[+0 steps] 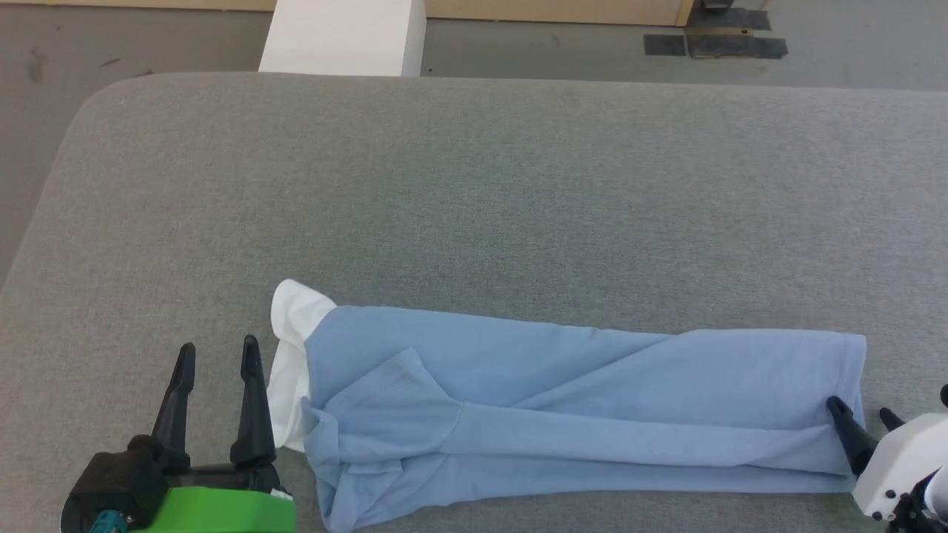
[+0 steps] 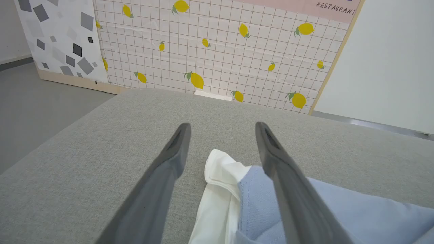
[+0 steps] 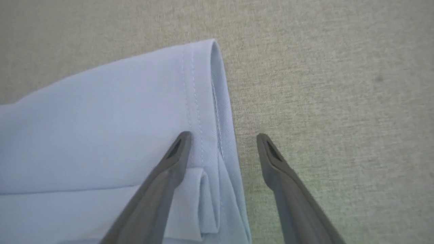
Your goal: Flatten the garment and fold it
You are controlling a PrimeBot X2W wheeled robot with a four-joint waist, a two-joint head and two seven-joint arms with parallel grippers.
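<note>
Light blue knit short-sleeved garment [image 1: 563, 400], folded into a long flat band, white panel at one end, on grey woven-fabric table [image 1: 474, 185], left gripper [image 1: 218, 344] spread beside white end, right gripper [image 1: 859, 408] spread astride stitched hem, pink sign [image 2: 335, 8] reading "RESTAURAN"

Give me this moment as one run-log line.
shirt: long folded strip on table | left gripper: open, beside collar end, empty | right gripper: open, straddling hem edge, empty
</note>
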